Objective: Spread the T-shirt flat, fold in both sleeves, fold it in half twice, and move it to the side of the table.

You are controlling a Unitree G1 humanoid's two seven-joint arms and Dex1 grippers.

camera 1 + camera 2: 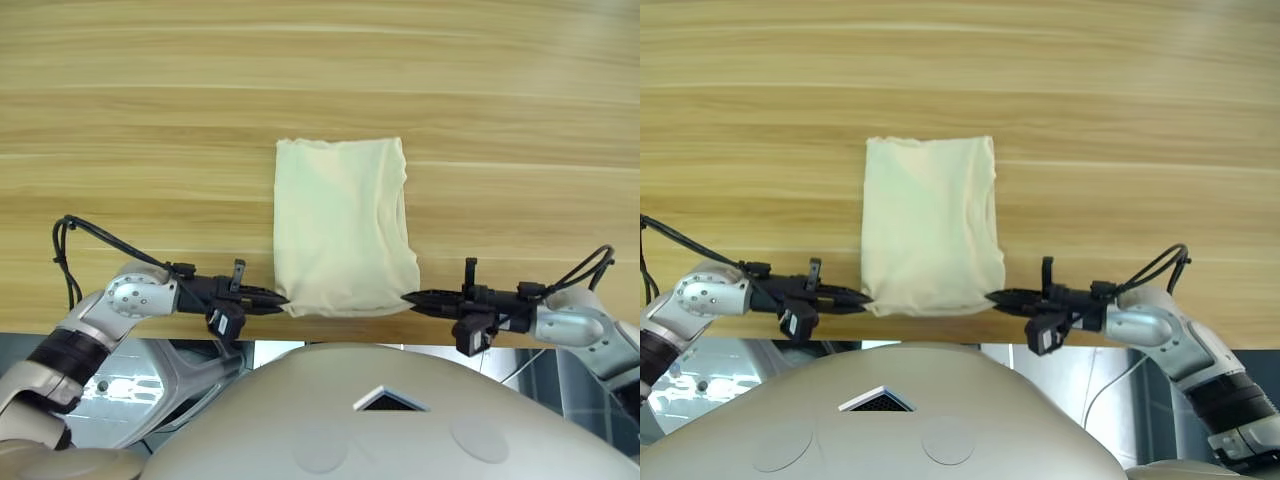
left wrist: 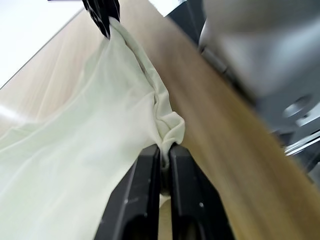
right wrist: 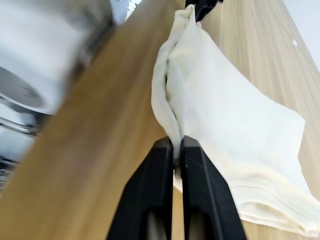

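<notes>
A pale yellow T-shirt (image 1: 340, 225) lies folded into a tall rectangle on the wooden table (image 1: 150, 120), its near edge at the table's front edge. My left gripper (image 1: 280, 299) is shut on the shirt's near left corner (image 2: 167, 131). My right gripper (image 1: 408, 297) is shut on the near right corner (image 3: 170, 120). Both point inward at each other along the table's front edge. In the left wrist view, the right gripper (image 2: 105, 22) shows at the far end of the cloth's edge.
Bare wood surrounds the shirt to the left, right and beyond. The table's front edge (image 1: 150, 325) runs just below both grippers, with the floor below it.
</notes>
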